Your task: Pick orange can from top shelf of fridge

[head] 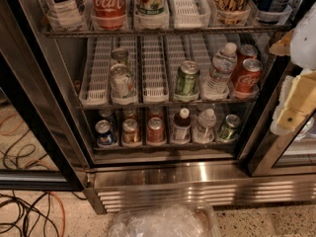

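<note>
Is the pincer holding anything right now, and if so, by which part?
Nothing that shows. The pincer hangs at the right edge, apart from the shelves; the orange can stands untouched on the top shelf.

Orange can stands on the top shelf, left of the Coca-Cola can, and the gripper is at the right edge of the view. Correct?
Not quite. The camera view shows the orange can on the top shelf to the right of the Coca-Cola can, not left. The gripper is at the right edge of the view, as stated.
</note>
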Controlling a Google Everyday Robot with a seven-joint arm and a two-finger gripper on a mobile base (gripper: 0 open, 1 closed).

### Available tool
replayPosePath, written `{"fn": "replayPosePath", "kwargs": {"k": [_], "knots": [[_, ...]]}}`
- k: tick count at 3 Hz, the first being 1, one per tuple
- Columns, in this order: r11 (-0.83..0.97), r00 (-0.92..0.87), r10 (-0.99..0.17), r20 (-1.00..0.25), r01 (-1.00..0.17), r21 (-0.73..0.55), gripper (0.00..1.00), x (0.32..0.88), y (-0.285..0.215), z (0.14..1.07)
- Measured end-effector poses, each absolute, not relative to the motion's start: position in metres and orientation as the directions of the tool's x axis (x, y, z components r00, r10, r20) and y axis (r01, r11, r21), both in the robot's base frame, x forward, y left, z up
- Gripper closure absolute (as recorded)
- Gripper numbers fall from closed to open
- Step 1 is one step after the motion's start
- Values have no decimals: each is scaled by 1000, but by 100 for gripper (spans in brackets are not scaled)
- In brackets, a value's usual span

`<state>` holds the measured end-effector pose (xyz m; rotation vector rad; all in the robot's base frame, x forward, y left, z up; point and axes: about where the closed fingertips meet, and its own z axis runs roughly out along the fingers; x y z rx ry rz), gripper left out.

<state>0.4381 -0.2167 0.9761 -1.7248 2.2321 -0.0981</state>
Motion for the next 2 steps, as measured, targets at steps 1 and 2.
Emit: {"fn": "replayPosePath", "kwargs": {"k": [1,2], "knots": [[270,-222,-953,-207,-931,-245,0,438,-217,976],[275,-218,-948,-231,-928,-250,0,439,-215,978]]}}
